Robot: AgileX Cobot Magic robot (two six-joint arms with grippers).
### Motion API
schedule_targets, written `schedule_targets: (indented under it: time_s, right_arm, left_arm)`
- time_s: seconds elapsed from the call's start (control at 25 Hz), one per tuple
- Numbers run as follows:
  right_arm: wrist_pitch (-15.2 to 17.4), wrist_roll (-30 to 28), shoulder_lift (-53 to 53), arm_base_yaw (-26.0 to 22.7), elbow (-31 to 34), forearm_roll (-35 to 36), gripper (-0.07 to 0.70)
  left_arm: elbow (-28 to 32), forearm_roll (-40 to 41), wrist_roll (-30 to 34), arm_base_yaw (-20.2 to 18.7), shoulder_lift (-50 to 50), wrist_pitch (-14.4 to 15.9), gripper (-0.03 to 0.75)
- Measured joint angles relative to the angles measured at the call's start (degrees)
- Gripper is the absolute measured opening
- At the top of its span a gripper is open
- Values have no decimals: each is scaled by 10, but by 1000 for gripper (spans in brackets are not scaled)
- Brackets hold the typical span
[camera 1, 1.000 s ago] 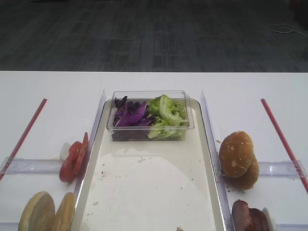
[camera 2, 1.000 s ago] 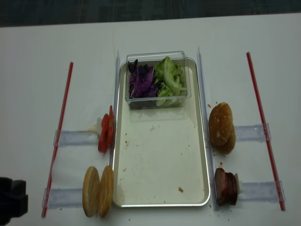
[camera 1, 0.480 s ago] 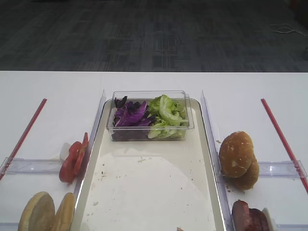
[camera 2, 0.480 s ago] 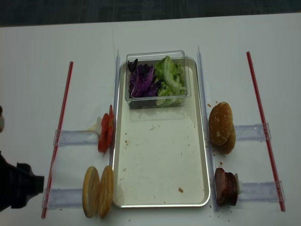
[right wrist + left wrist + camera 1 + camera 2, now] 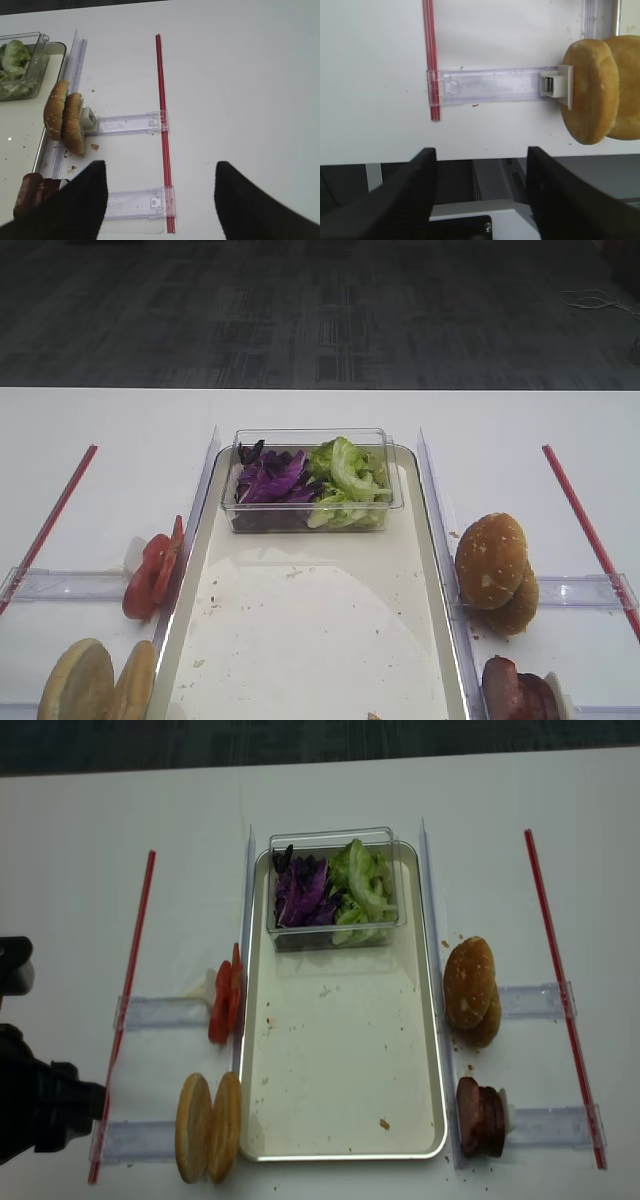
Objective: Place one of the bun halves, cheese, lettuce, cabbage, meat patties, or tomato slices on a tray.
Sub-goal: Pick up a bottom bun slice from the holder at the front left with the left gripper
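The cream tray [image 5: 340, 1070] [image 5: 300, 640] lies mid-table with crumbs on it. Two plain bun halves [image 5: 208, 1125] [image 5: 95, 685] [image 5: 590, 97] stand on edge left of its near corner. Red tomato slices [image 5: 224, 1002] [image 5: 152, 575] stand further back. Lettuce [image 5: 360, 890] [image 5: 12, 60] and purple cabbage [image 5: 303, 892] fill a tub. Meat patties [image 5: 480, 1117] [image 5: 37, 192] stand near right. Cheese is out of view. My left gripper [image 5: 481, 162] is open and empty over the table's front edge, left of the bun halves. My right gripper [image 5: 160, 172] is open and empty, right of the patties.
The clear plastic tub [image 5: 332, 840] sits on the tray's far end. Speckled golden buns [image 5: 472, 990] [image 5: 65, 122] stand right of the tray. Red strips [image 5: 130, 990] [image 5: 560, 980] and clear rails [image 5: 160, 1012] [image 5: 130, 122] lie on both sides. The left arm's dark body [image 5: 45, 1110] shows at the left edge.
In the realsense view my left arm has come in from the lower left edge towards the bun halves. The food and tray have not moved.
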Motion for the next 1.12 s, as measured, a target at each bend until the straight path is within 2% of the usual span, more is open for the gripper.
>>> schedule_targets:
  time_s: [0.2, 0.32, 0.36, 0.6, 0.8, 1.12]
  right_arm:
    - [0, 0, 0, 0, 0, 0, 468]
    - [0, 0, 0, 0, 0, 0, 468]
    - [0, 0, 0, 0, 0, 0, 468]
    - [0, 0, 0, 0, 0, 0, 468]
    - [0, 0, 0, 0, 0, 0, 468]
    - [0, 0, 0, 0, 0, 0, 468]
  left_arm:
    - [-1, -37, 8, -8, 0, 0, 397]
    - [-4, -58, 1, -49, 0, -1, 392]
    - [-4, -58, 1, -49, 0, -1, 392]
    - [-4, -61, -62, -143, 0, -3, 384]
    - [-4, -58, -117, -216, 0, -25, 374]
    - [-4, -57, -159, -301, 65, -55, 373]
